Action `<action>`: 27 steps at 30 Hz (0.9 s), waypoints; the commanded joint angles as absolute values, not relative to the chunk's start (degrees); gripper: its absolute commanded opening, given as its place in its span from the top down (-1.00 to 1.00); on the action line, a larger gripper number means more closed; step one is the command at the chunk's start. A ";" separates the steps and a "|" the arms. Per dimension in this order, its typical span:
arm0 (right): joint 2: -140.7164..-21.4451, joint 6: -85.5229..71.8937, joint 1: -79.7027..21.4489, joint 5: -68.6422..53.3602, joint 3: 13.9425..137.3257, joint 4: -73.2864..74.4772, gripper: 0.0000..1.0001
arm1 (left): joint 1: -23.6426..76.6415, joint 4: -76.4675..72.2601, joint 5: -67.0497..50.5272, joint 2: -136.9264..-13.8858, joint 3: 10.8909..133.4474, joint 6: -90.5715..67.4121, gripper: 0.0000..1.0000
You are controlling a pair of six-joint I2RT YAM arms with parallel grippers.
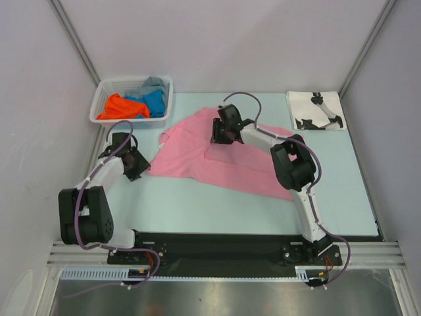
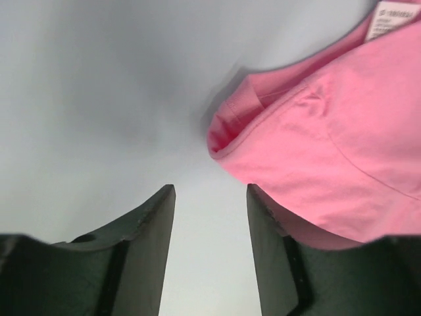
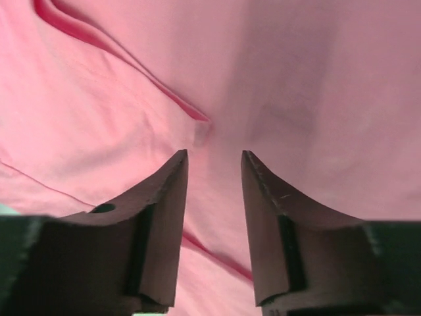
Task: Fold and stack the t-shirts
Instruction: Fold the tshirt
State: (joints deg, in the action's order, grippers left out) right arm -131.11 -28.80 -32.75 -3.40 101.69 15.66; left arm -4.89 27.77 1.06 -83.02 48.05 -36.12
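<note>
I see the pink t-shirt (image 1: 217, 155) lying spread on the table (image 1: 197, 210) just right of the basket (image 1: 100, 100), which holds 3 more t-shirts (image 1: 135, 103). My left gripper (image 2: 210, 189) is released, nothing between its fingers, beside the pink edge nearest the basket. My right gripper (image 3: 214, 155), farther from the basket, hangs released over the cloth.

pink t-shirt (image 1: 191, 150), white lattice basket (image 1: 138, 122)
</note>
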 commanded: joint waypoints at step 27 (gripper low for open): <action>-92.46 -17.66 -23.73 -2.72 60.56 36.30 0.23 | -5.10 21.71 -1.50 -93.42 51.23 -39.55 0.29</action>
State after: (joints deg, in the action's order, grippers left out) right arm -94.15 -17.32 -24.77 -0.99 62.04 38.09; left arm -4.91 23.24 -3.07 -91.55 49.34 -39.22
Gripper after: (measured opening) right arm 0.397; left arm 0.384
